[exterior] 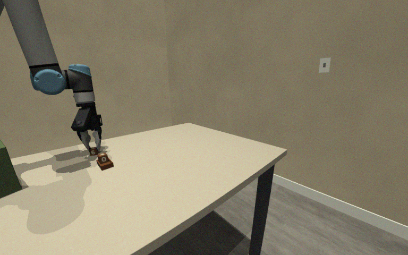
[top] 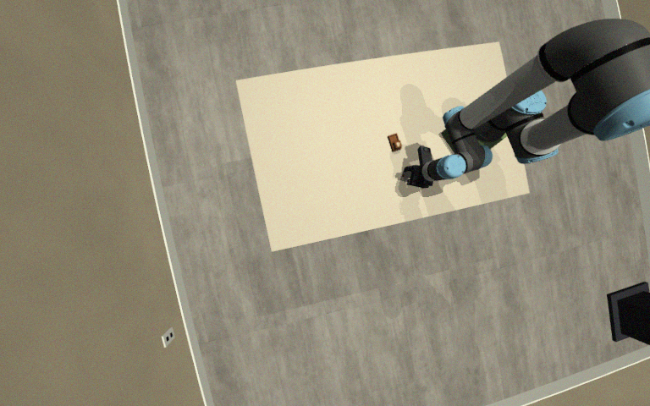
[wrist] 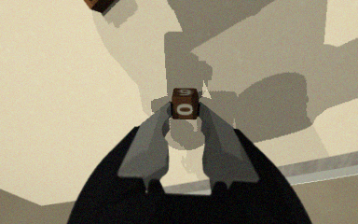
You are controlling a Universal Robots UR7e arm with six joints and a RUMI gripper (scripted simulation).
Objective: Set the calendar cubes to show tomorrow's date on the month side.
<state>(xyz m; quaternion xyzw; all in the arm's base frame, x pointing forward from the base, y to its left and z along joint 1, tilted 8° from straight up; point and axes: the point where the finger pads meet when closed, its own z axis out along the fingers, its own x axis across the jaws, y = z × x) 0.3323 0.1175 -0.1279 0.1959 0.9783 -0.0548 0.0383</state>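
My gripper [top: 405, 176] [exterior: 94, 152] [wrist: 185, 103] points down at the table, its fingertips against both sides of a small brown cube [exterior: 93, 151] [wrist: 185, 101]; it is shut on that cube. The cube is at or just above the table top, outside the tray. It shows a 6 in the exterior view; in the wrist view its upper face shows a 0 lying sideways. The brown tray [top: 390, 142] [exterior: 107, 166] stands beside it, a corner showing in the wrist view [wrist: 101, 6]. The other cube [top: 398, 143] [exterior: 103, 159] is in the tray, showing a 0. The month's name is not readable.
A dark green block [top: 496, 139] [exterior: 7, 174] stands on the table [top: 311, 153] [exterior: 180, 168], partly under the arm in the top view. The held cube is nearer than the tray to the long table edge seen at the wrist view's bottom.
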